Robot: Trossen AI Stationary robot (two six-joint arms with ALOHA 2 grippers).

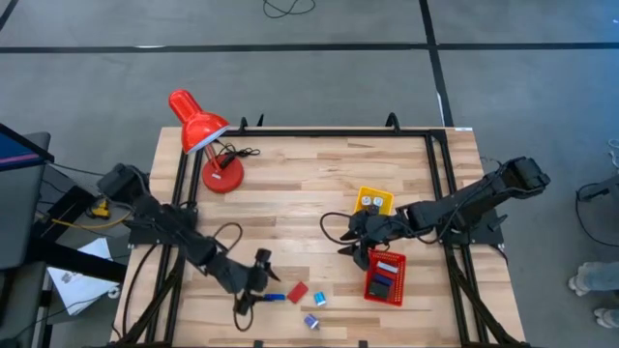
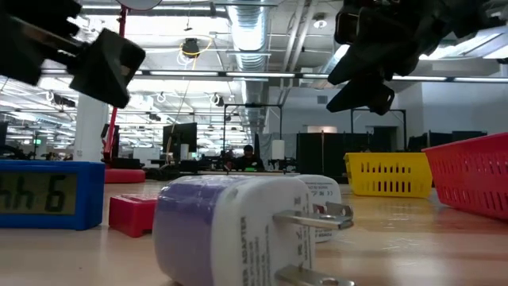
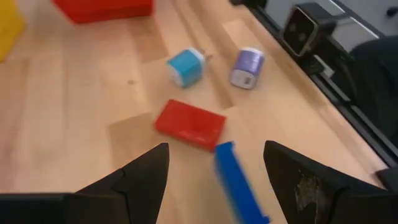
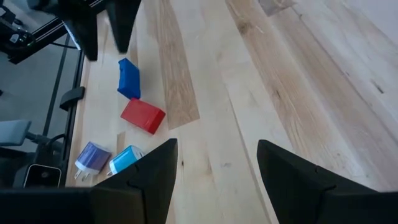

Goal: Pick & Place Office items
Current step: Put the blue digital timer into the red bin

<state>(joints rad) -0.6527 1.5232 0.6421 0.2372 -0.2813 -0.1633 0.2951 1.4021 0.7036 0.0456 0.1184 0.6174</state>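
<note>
The blue bar (image 3: 239,182) lay on the worktop (image 1: 290,193) beside the red block (image 3: 189,124), below the left pincer (image 3: 214,168), spread, empty. Next likely: descend, pinch it. Right pincer (image 1: 350,237), spread, hovered near the basket (image 1: 385,278).

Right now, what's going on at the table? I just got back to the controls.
Both arms are over the wooden table, neither holding anything. The left gripper hangs open by the front edge, its fingers just short of the blue bar. Beside that bar lie the red block, light-blue plug and purple plug. The right gripper is open mid-table, near the yellow tray and the red basket, which already holds some items.
</note>
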